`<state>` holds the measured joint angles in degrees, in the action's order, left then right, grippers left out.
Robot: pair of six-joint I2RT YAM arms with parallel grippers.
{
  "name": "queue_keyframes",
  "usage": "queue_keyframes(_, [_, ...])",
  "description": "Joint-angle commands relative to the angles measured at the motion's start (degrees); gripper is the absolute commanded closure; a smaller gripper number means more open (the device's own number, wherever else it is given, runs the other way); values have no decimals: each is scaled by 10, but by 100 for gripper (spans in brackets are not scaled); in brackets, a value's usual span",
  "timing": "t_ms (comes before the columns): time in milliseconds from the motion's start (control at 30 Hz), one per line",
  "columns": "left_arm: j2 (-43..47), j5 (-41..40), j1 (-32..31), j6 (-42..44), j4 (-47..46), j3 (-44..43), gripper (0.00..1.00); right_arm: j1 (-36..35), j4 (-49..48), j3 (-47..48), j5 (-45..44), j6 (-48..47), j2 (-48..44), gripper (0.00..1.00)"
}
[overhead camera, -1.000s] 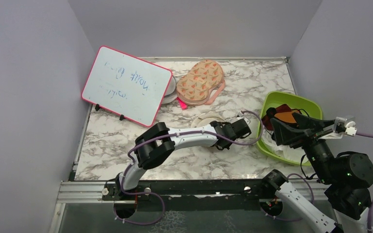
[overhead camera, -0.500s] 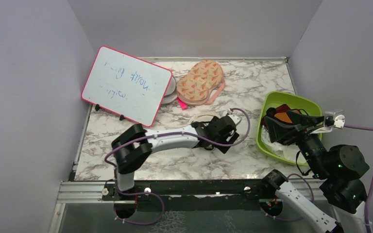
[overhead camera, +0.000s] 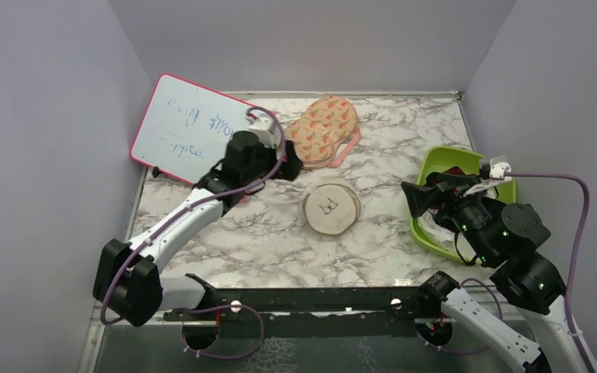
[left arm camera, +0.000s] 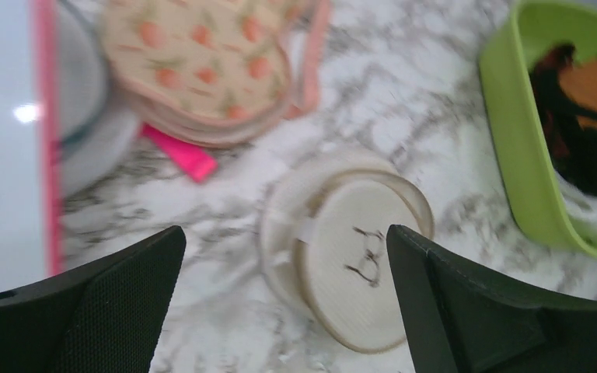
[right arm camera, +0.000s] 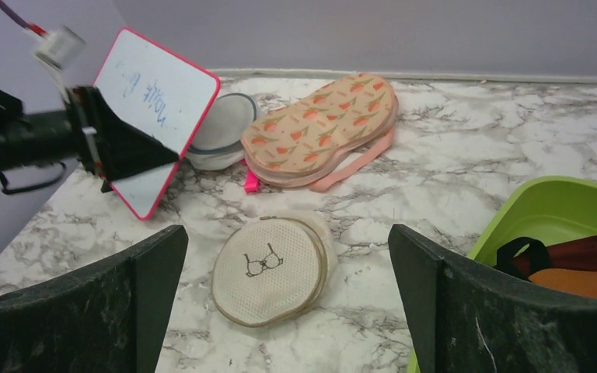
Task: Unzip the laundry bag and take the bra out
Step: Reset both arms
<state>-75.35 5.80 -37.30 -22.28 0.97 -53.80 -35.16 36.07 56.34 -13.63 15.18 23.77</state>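
Swung away from the laundry bag [overhead camera: 330,207] since a second ago, the left arm now reaches toward 1 to 2 o'clock. Its left claw [left arm camera: 284,233], clenched back then, stands released with nothing between the fingers. It hangs above the counter [overhead camera: 404,132], in front of the right edge of the whiteboard [overhead camera: 186,128] and just beside the peach case [overhead camera: 322,128]. The right claw [overhead camera: 409,200] has edged toward 9 o'clock, from over the middle of the green bin [overhead camera: 443,159] to its left rim, and is likewise spread wide and empty.

Two claws, one bag. It lies alone mid-counter with the lid and its bra outline facing up, apart from both claws. From it, the left claw is at 10 o'clock and the right claw at 3 o'clock. In the blurred left wrist view the lid looks shifted off the body.

One bra [right arm camera: 583,281], the orange piece, lies inside the bin at 3 o'clock from the bag, against one dark red cloth [right arm camera: 583,252]. From above, the right arm covers most of the bin's contents.

At 12 o'clock lies the single peach case, with one pink piece [right arm camera: 250,180] at its near edge. One round white dish [right arm camera: 221,128] is half hidden behind the whiteboard.
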Motion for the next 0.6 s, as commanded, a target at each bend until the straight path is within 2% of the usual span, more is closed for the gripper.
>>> queue_keyframes(0, [108, 1, 128, 24, 21, -26, 1, -1, 10, 31, -19, -4, 44, 0])
queue_keyframes(100, [160, -79, 166, 71, 79, -98, 1, -1, 9, 56, -32, -16, 71, 0])
queue_keyframes(233, [243, -163, 171, 121, 94, -168, 1, 0, 5, 93, -51, -51, 102, 0])
queue_keyframes(400, [323, -216, 170, 168, 113, -203, 1, -1, -20, 126, -60, -99, 109, 0])
queue_keyframes(567, [351, -234, 171, 182, 143, -203, 1, -1, -33, 148, -75, -112, 118, 0])
